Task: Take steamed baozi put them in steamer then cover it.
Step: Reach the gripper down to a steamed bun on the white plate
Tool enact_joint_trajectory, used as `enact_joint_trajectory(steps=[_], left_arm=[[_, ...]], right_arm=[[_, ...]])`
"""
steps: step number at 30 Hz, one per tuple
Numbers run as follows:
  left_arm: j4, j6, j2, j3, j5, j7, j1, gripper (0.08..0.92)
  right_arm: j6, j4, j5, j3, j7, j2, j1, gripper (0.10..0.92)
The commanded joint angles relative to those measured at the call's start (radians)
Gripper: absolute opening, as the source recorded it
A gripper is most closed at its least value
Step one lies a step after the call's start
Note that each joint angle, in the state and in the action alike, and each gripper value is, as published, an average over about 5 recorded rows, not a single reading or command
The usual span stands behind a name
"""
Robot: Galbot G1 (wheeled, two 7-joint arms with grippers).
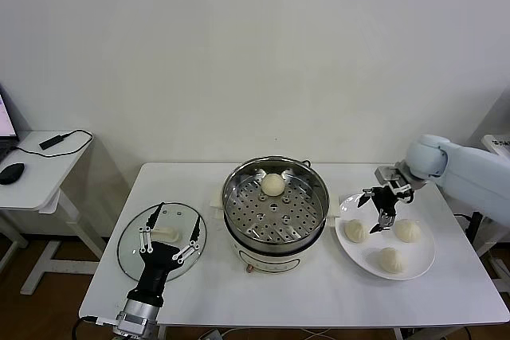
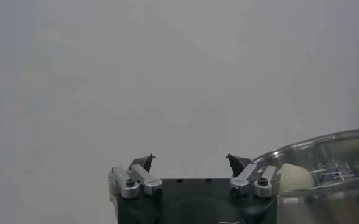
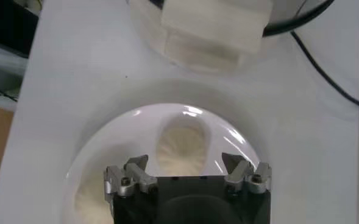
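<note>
Head view: one small cream-white steamed baozi [image 1: 272, 184] already inside round stainless-steel steamer [image 1: 275, 205], mid-worktop. Right gripper [image 1: 380, 208], jaws wide and empty, above flat white plate [image 1: 420, 263] near right edge; next, lowering onto bun. Left gripper [image 1: 170, 239] idle, open, near left edge.

One cream baozi [image 1: 272, 184] on steamer [image 1: 275, 204] perforated tray, far side; three baozi [image 1: 355, 231] on white plate [image 1: 422, 256]; steamer uncovered.

A glass lid [image 1: 162, 242] lies left, a white plate [image 1: 422, 260] right, perhaps a mouse [image 1: 10, 173] beyond.
</note>
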Motion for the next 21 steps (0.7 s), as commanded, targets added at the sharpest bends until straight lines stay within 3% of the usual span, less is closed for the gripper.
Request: enact_joint_trajectory(steps=[1, 15, 21], left_arm=[[0.019, -0.008, 0.000, -0.002, 0.007, 0.000, 0.001, 0.823], [0.023, -0.005, -0.003, -0.002, 0.003, -0.008, 0.003, 0.823], [0.021, -0.007, -0.003, -0.004, 0.003, -0.009, 0.004, 0.823]], right_arm=[[-0.035, -0.032, -0.031, 0.006, 0.087, 0.018, -0.078, 0.823], [-0.028, -0.073, -0.028, 0.074, 0.130, 0.047, -0.159, 0.822], [-0.035, -0.076, -0.032, 0.073, 0.102, 0.053, -0.158, 0.781]])
